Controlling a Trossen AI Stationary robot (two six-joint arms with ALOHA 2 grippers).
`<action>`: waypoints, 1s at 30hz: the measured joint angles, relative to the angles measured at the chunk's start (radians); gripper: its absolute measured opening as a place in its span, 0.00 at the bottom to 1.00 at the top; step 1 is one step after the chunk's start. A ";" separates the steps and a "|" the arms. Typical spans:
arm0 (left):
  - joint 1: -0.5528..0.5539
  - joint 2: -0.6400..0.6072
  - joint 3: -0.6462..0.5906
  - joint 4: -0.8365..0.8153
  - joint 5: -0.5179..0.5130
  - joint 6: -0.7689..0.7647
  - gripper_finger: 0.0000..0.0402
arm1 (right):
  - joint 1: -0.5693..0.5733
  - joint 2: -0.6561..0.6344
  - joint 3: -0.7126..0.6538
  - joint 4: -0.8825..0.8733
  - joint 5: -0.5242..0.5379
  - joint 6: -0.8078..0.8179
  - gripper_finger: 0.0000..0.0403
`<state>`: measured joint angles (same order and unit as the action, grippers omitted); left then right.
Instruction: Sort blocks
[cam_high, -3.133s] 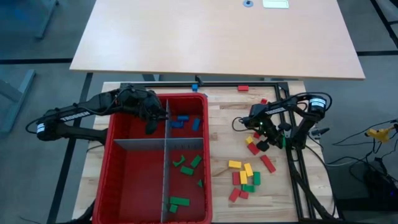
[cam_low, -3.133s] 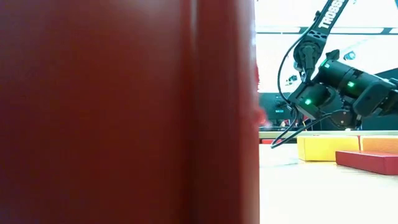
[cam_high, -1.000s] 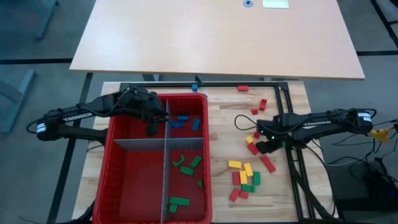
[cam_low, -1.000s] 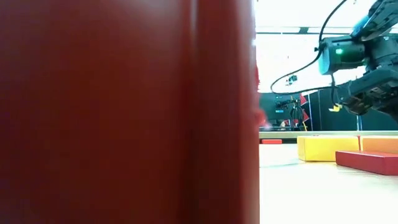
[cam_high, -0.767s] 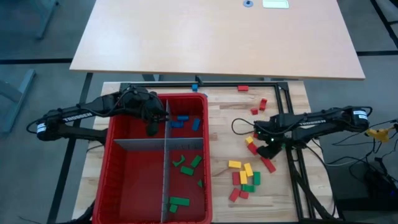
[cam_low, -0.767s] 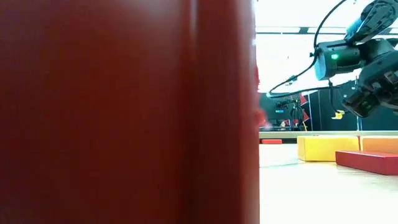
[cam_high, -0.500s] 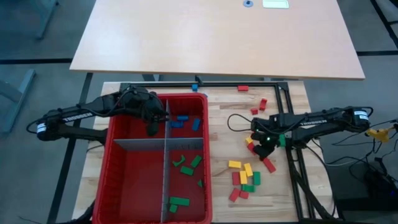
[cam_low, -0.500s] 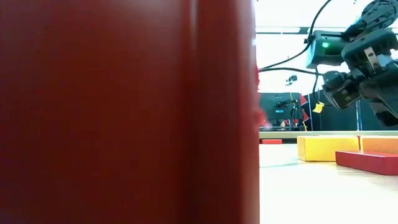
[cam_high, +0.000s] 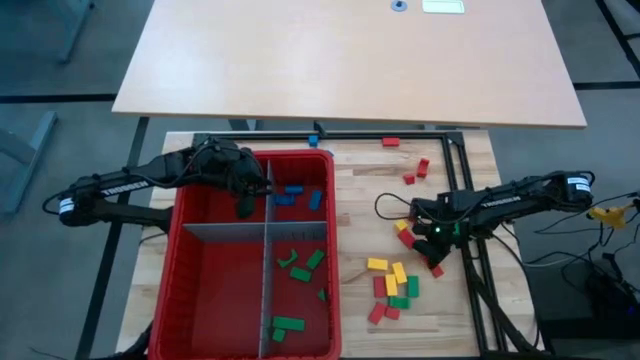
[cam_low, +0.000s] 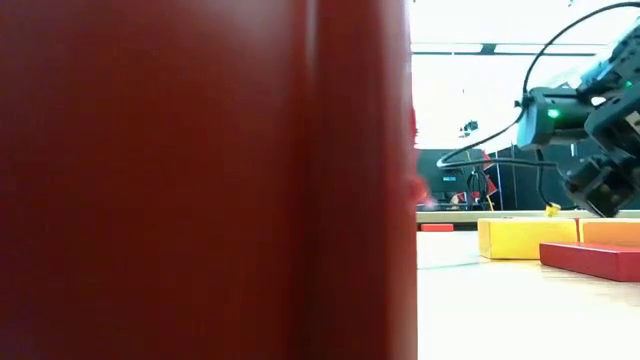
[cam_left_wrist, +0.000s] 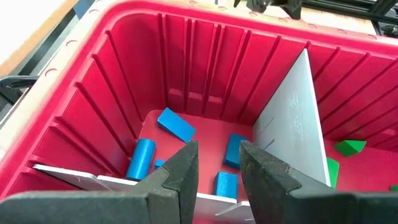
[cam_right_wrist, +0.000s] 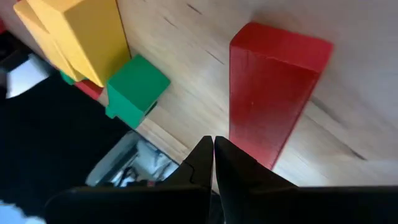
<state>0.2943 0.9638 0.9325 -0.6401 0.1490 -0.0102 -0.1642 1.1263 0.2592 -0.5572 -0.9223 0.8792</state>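
The red bin (cam_high: 184, 262), split by grey dividers (cam_high: 268, 290), holds blue blocks (cam_high: 293, 192) in its far right compartment and green blocks (cam_high: 300, 266) in the near right one. My left gripper (cam_left_wrist: 218, 167) hovers open inside the bin's far left compartment, beside the divider, with nothing between its fingers. Loose red, yellow and green blocks (cam_high: 392, 281) lie flat on the wooden table right of the bin. My right gripper (cam_right_wrist: 213, 154) is shut, low over the table, its tips beside a red block (cam_right_wrist: 273, 87). My right gripper's shut fingertips (cam_right_wrist: 221, 155) point steeply down at the table, right beside one end of the red block's long side (cam_right_wrist: 239, 134). I cannot tell whether they touch it. The block lies flat on the table.
A green block (cam_right_wrist: 137, 87) and yellow blocks (cam_right_wrist: 81, 37) lie close to my right gripper. More red blocks (cam_high: 416, 172) are scattered toward the far edge. A black frame rail (cam_high: 465, 180) runs along the table's right side. The bin's wall (cam_low: 200, 180) fills much of the low view.
My right gripper has come down toward the table among the loose blocks and now stands beside the red block. My left arm has kept still.
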 joint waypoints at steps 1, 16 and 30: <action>0.000 0.000 0.000 0.003 0.000 -0.002 0.26 | 0.000 0.000 -0.020 0.039 -0.017 0.023 0.00; 0.000 0.000 0.000 0.030 0.000 -0.004 0.26 | -0.061 0.002 -0.058 0.055 -0.019 0.049 0.00; 0.000 0.000 0.000 0.039 0.000 -0.009 0.26 | -0.154 0.002 0.039 -0.124 0.117 -0.069 0.00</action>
<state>0.2939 0.9635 0.9325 -0.6016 0.1490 -0.0189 -0.3180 1.1278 0.2978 -0.6810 -0.8052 0.8101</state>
